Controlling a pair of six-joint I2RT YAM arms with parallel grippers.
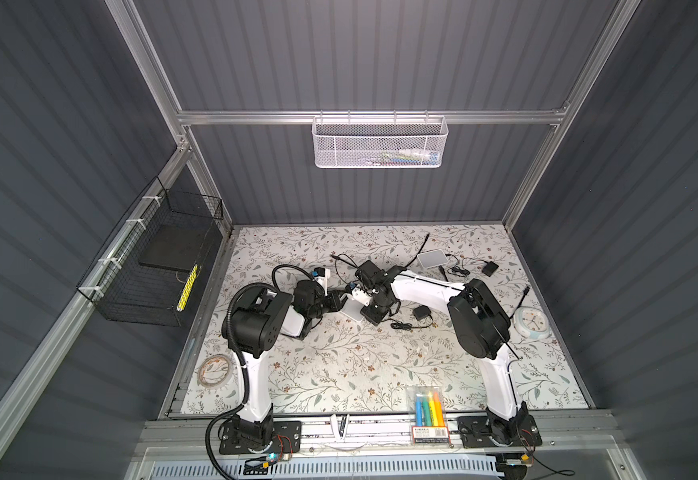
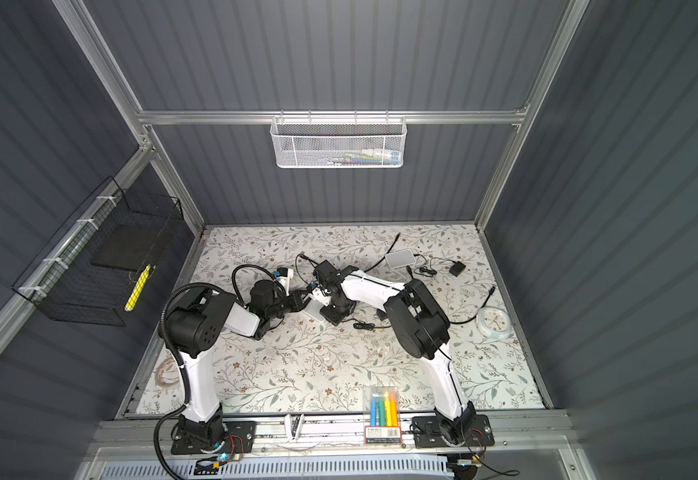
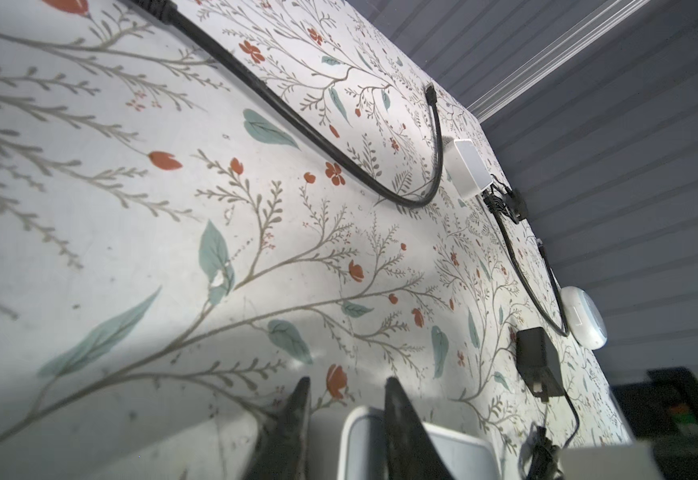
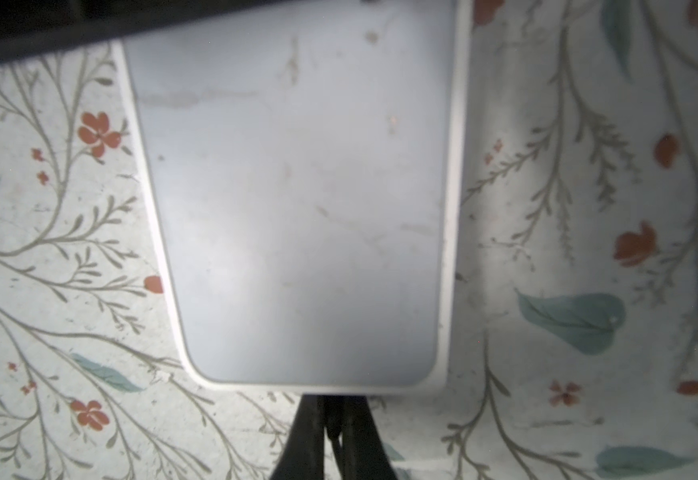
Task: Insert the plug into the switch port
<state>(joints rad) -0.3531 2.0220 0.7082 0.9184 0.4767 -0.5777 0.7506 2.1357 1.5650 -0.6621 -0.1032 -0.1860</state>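
Observation:
The switch (image 1: 353, 311) (image 2: 313, 312) is a flat white box with rounded corners, lying mid-table in both top views. My left gripper (image 3: 347, 386) (image 1: 341, 299) reaches in from the left and is shut on one corner of the switch (image 3: 455, 453), with one finger over its top face and the other at its underside. My right gripper (image 4: 332, 405) is shut on the thin black plug (image 4: 332, 419), which sits right at the near edge of the switch (image 4: 297, 208). The port itself is hidden.
A black power adapter (image 1: 422, 312) (image 3: 538, 361) with a coiled cable lies right of the switch. Behind are a second white box (image 1: 432, 258), loose black cables and a small black adapter (image 1: 489, 269). A round clock (image 1: 530, 322), tape roll (image 1: 214, 370) and marker pack (image 1: 428, 405) lie near the table's edges.

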